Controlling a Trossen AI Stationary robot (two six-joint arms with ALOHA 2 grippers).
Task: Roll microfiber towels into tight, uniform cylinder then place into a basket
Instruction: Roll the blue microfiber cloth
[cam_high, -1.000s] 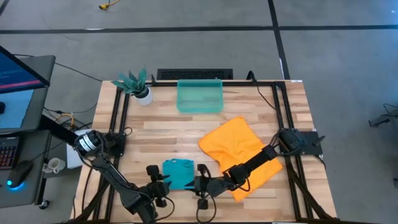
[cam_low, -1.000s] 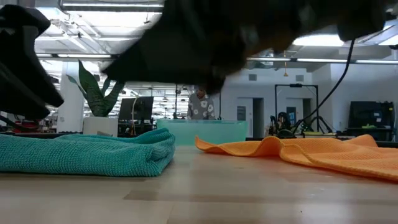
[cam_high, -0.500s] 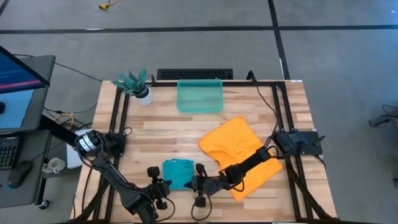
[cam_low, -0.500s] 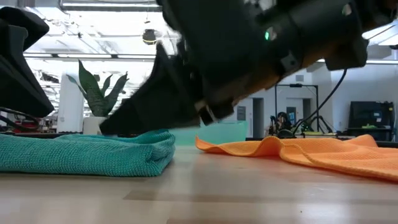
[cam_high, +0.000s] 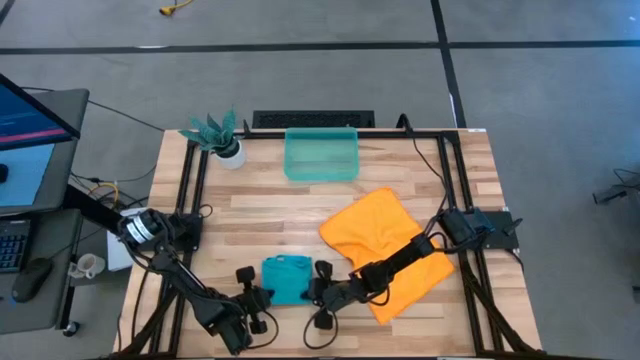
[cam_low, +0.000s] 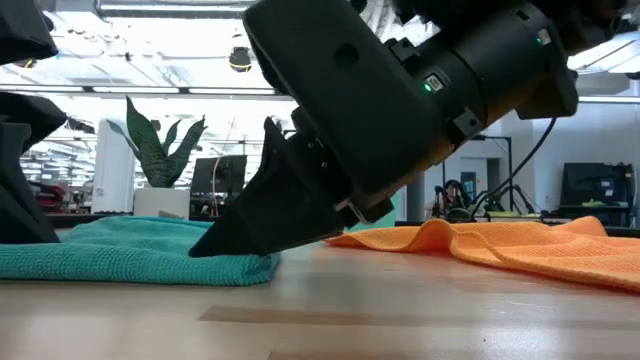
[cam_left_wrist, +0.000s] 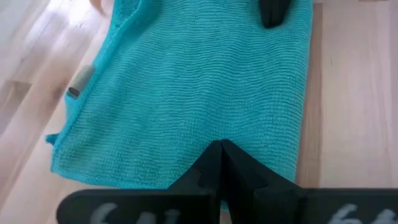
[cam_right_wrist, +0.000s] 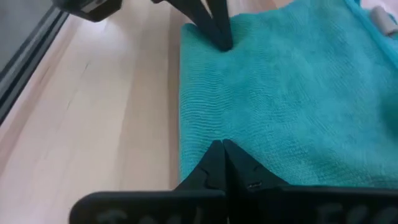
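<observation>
Low in the frame's centre, the teal towel lies flat on the tabletop, and both arms have closed in on it over the last second. The right pincer, earlier just off the cloth's right edge, has dropped its clenched tips onto that edge; the left pincer presses its clenched tips on the left edge. Neither grips fabric; both wrist views show closed fingertips resting on the weave. This looks like pinning the cloth before rolling begins. The orange towel sprawls crumpled to the right, under the right arm. The basket waits at the upper centre, well apart, with nothing in it.
</observation>
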